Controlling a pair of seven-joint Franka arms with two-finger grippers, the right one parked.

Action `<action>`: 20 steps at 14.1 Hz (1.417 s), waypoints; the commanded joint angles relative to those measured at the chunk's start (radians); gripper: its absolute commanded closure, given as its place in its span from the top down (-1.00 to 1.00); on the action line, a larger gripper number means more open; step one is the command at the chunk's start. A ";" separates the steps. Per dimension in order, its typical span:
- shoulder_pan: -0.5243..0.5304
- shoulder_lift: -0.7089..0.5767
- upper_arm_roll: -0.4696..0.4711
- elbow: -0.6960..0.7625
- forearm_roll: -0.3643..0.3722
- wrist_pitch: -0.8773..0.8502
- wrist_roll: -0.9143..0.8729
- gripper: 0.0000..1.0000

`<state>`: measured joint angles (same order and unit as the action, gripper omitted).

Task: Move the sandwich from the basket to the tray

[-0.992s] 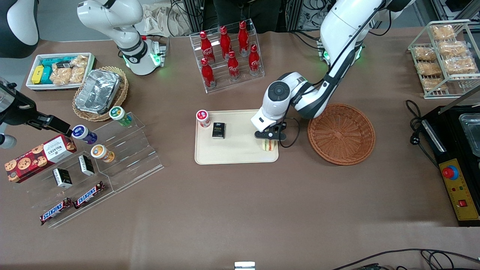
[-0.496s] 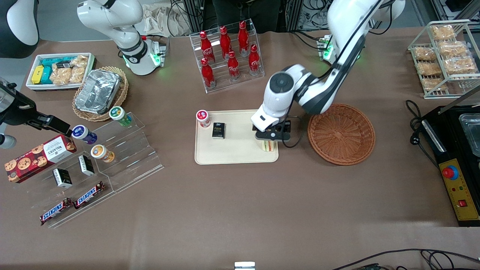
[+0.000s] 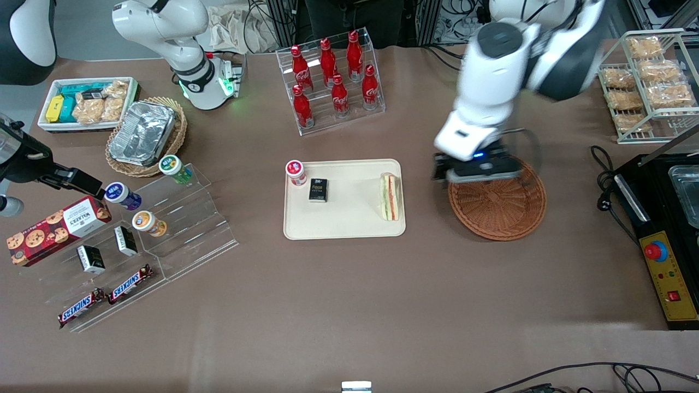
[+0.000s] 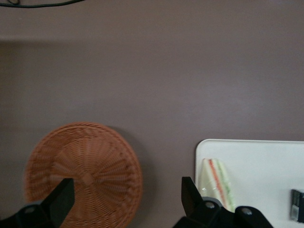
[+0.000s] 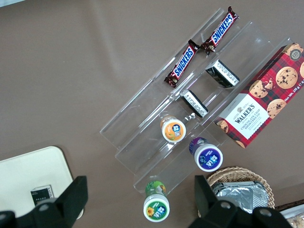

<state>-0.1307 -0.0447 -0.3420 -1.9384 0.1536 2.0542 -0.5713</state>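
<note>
Gripper [image 3: 476,169] hangs above the basket [image 3: 505,210] rim nearest the tray, motion-blurred in the front view. Fingers [image 4: 190,194] spread wide apart in the wrist view, nothing between them; only their upper parts show, bases cut off by the frame edge. Basket holds nothing, part of its rim covered by the gripper body from the front. Sandwich [image 3: 390,197] lies on the tray [image 3: 349,221] at the edge toward the basket, filling stripes facing up, close to the rim. Small black box [image 3: 318,190] and red-capped jar [image 3: 295,171] sit at the tray's parked-arm end; bare tray surface between them and the sandwich. Strip of bare brown table [image 3: 426,218] separates tray and basket.
</note>
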 commanded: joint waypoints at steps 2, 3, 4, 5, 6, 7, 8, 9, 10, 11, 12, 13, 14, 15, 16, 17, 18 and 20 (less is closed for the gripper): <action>0.114 -0.086 -0.008 -0.027 -0.072 -0.084 0.206 1.00; 0.131 -0.096 -0.006 -0.025 -0.072 -0.094 0.218 1.00; 0.153 -0.107 -0.006 -0.021 -0.069 -0.104 0.232 1.00; 0.181 -0.116 -0.006 -0.014 -0.063 -0.120 0.264 1.00; 0.183 -0.133 0.014 -0.011 -0.072 -0.161 0.325 1.00; 0.157 -0.147 0.099 0.001 -0.089 -0.211 0.391 1.00; 0.079 -0.156 0.218 0.015 -0.136 -0.257 0.463 1.00; 0.021 -0.173 0.338 0.015 -0.181 -0.288 0.523 1.00; -0.006 -0.190 0.403 0.015 -0.213 -0.302 0.574 1.00; -0.009 -0.193 0.416 0.019 -0.229 -0.305 0.580 1.00; -0.009 -0.192 0.419 0.044 -0.230 -0.313 0.579 1.00; -0.009 -0.172 0.417 0.094 -0.229 -0.337 0.579 1.00; -0.009 -0.129 0.417 0.154 -0.229 -0.370 0.579 1.00; -0.009 -0.097 0.417 0.212 -0.230 -0.411 0.579 1.00; -0.009 -0.078 0.417 0.245 -0.230 -0.434 0.580 1.00; -0.009 -0.077 0.417 0.248 -0.230 -0.434 0.580 1.00; -0.009 -0.063 0.417 0.253 -0.230 -0.430 0.582 1.00; -0.009 -0.008 0.416 0.303 -0.230 -0.422 0.579 1.00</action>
<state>-0.1354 -0.1256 0.0705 -1.7220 -0.0638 1.6556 0.0079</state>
